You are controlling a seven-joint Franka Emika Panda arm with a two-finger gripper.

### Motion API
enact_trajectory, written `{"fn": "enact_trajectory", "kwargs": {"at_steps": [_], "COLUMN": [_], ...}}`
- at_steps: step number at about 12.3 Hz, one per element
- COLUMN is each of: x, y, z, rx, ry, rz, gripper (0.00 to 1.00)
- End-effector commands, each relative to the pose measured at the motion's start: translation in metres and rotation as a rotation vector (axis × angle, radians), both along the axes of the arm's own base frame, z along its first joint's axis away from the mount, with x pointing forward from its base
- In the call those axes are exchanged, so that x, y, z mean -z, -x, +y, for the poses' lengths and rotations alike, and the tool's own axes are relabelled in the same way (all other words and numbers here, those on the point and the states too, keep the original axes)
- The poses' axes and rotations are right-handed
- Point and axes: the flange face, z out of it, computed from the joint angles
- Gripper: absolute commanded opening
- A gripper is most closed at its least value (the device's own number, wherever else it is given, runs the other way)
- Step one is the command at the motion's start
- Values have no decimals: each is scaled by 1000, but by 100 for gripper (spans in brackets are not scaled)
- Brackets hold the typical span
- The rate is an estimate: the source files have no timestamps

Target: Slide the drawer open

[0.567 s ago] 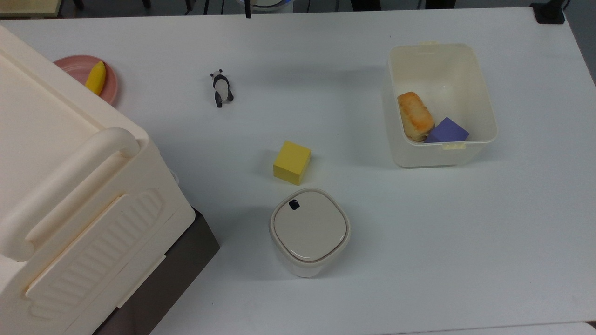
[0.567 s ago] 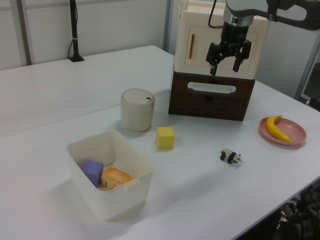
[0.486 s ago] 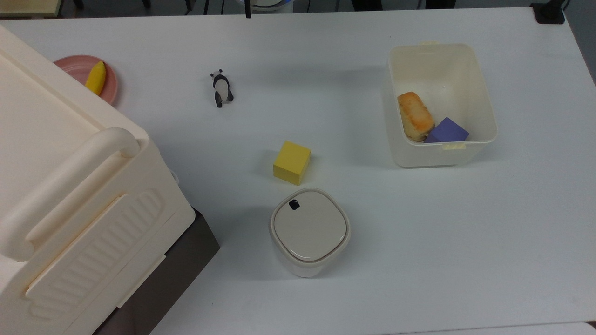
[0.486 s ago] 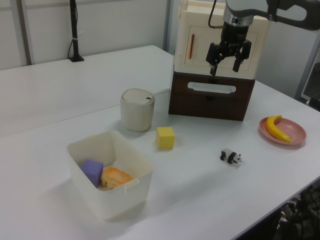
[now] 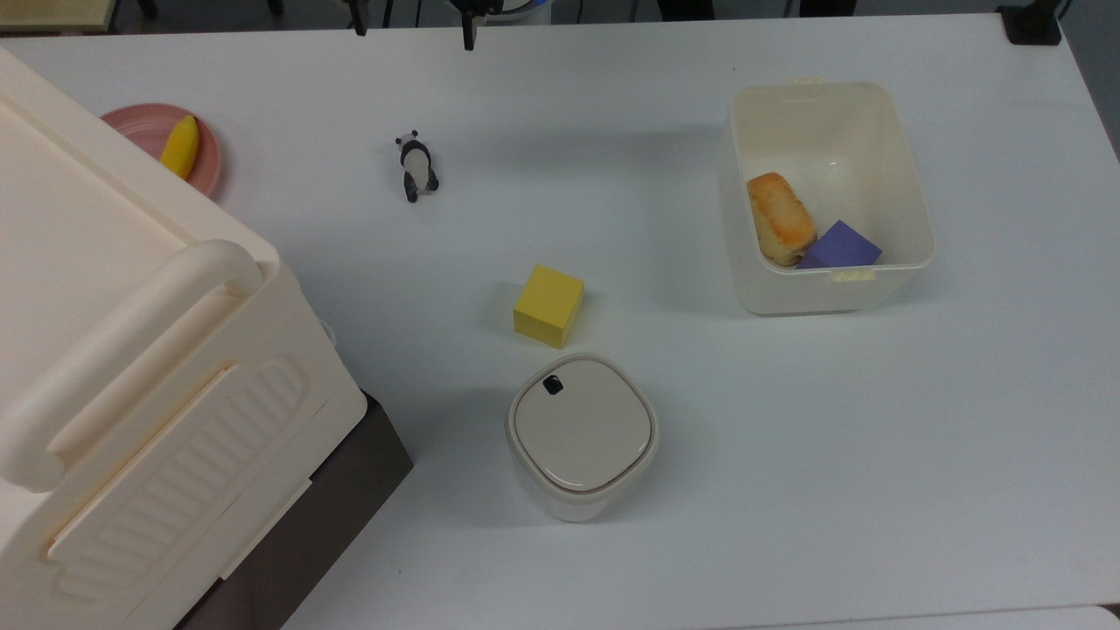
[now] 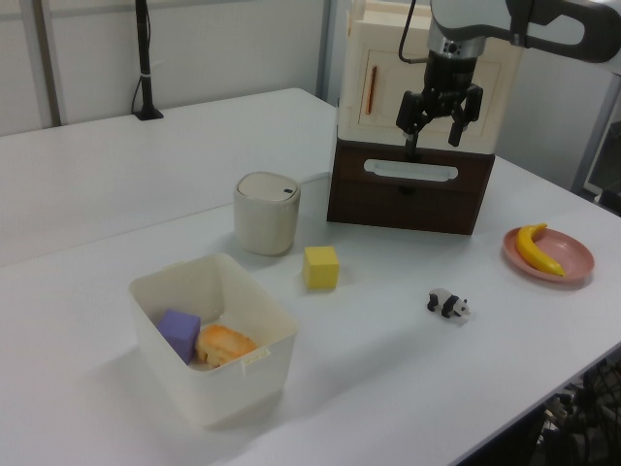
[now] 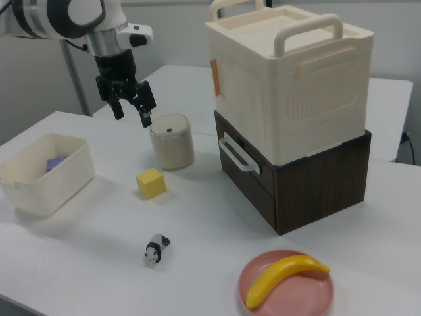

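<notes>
I see my claw [image 7: 130, 109] hanging with fingers spread, in the air, apart from the drawer [image 7: 245, 172]. The drawer sits under the cream cabinet [image 7: 289, 72] on the table [image 7: 210, 263], its handle [image 7: 235, 155] facing the claw's side, long axis horizontal.

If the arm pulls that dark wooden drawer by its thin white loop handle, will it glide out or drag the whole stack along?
The dark-brown wooden drawer probably slides straight, as it sits flush in its box. The big cream plastic cabinet resting on top likely weighs the stack down, so it may stay put. The thin white loop handle looks slim and might flex.
</notes>
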Motion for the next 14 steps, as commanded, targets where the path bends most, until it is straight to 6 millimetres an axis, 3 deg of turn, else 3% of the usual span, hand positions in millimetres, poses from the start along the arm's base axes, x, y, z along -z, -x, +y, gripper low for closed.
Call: {"fn": "enact_trajectory", "kwargs": {"at_steps": [1,4,6,8,14], "x": [-3,-2,-2,-2,1], "y": [3,3,4,4,-4], "z": [2,3,-6,-16,-23], "rx": [-8,-52,-299,-401,-441], "ry": [-14,-2,14,19,35], "rz": [18,14,26,29,-14], "gripper": [100,100,100,100,100]}}
